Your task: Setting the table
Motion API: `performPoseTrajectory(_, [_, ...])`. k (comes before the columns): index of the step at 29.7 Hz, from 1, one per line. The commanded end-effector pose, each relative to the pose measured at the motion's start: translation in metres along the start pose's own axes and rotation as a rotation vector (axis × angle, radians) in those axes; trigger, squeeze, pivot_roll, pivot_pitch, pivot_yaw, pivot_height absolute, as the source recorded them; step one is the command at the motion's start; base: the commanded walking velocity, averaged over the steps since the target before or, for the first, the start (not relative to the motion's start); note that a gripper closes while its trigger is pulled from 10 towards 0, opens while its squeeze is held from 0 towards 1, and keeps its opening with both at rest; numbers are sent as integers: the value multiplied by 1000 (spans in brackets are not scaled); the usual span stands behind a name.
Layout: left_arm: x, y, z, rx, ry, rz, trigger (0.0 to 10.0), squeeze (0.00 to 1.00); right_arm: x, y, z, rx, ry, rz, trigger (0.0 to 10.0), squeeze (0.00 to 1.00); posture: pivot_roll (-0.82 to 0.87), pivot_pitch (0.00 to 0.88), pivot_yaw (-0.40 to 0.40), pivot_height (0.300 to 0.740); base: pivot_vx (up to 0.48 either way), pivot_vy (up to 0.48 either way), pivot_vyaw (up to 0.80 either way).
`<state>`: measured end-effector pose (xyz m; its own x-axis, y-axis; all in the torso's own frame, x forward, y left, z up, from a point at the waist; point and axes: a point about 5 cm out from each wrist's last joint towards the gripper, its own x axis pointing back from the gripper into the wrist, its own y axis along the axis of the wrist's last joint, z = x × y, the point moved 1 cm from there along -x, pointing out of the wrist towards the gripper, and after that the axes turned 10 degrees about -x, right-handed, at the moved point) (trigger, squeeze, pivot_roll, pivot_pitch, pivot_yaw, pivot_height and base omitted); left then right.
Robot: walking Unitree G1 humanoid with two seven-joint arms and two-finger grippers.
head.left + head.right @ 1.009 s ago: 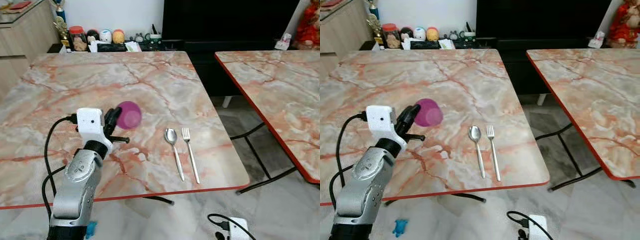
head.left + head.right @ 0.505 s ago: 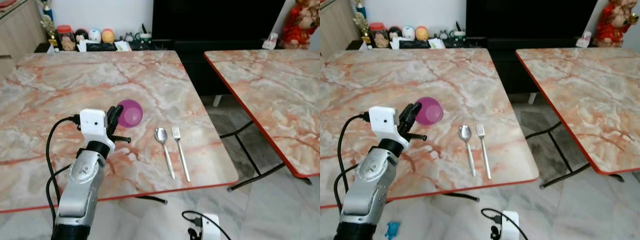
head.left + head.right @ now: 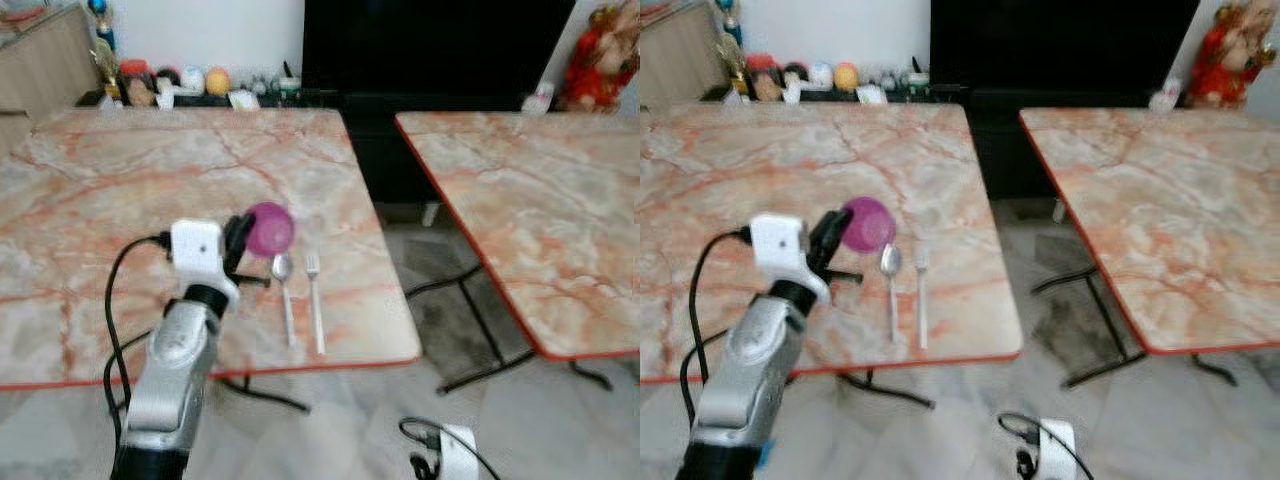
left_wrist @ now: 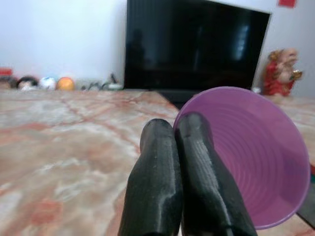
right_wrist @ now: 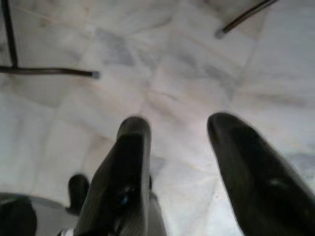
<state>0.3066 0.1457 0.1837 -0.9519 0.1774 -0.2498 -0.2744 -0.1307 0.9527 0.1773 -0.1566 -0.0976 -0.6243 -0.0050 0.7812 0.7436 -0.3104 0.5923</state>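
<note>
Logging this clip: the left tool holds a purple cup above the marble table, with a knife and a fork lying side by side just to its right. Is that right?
Not quite. Beside the fork lies a spoon, not a knife; the left eye view shows its rounded bowl. The rest stands: the left tool is shut on the purple cup above the marble table.

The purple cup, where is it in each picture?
Left eye view: the purple cup is held by the left pincer over the marble table, just above the spoon.
Right eye view: the same place, beside the fork.
Left wrist view: big and close, pinched at its rim by the black fingers.
Right wrist view: not here; it looks at the floor.
Shared landmark: the black TV behind the table.
</note>
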Motion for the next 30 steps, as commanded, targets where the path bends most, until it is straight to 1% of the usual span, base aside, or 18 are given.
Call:
performPoseTrajectory(1, [-2,3,1,-11,7,-11,10000,0,-1,2,6,3,9,-4,10000,0,163,0,-75,740,0,-386,0])
performPoseTrajectory(8, [-3,2,1,-10,8,-10,10000,0,-2,4,11,17,27,-2,10000,0,158,0,-73,740,0,-385,0])
performPoseTrajectory(13, [-3,1,1,-12,11,-6,10000,0,0,5,-4,35,29,-6,10000,0,155,0,-75,740,0,-383,741])
performPoseTrajectory(15, [-2,1,2,-13,14,-3,10000,0,1,2,-10,4,17,-3,10000,0,155,0,-75,740,0,-386,0])
performPoseTrajectory(20, [-1,-2,3,-22,14,10,10000,0,5,-7,-18,16,7,14,10000,0,154,0,-74,740,0,-382,0])
performPoseTrajectory(24, [0,-4,7,-39,18,18,10000,0,5,-8,-18,15,8,16,10000,0,155,0,-76,740,0,-382,0])
performPoseTrajectory(27, [2,-5,13,-58,29,27,10000,0,4,-6,-11,21,16,17,10000,0,155,0,-78,740,0,-381,0])
performPoseTrajectory(28, [2,-6,15,-67,37,33,10000,0,2,-4,-6,28,23,15,10000,0,156,0,-78,740,0,-379,0])
performPoseTrajectory(30, [2,-6,17,-69,43,34,10000,0,1,-2,-1,40,31,14,10000,0,157,0,-79,740,0,-382,0])
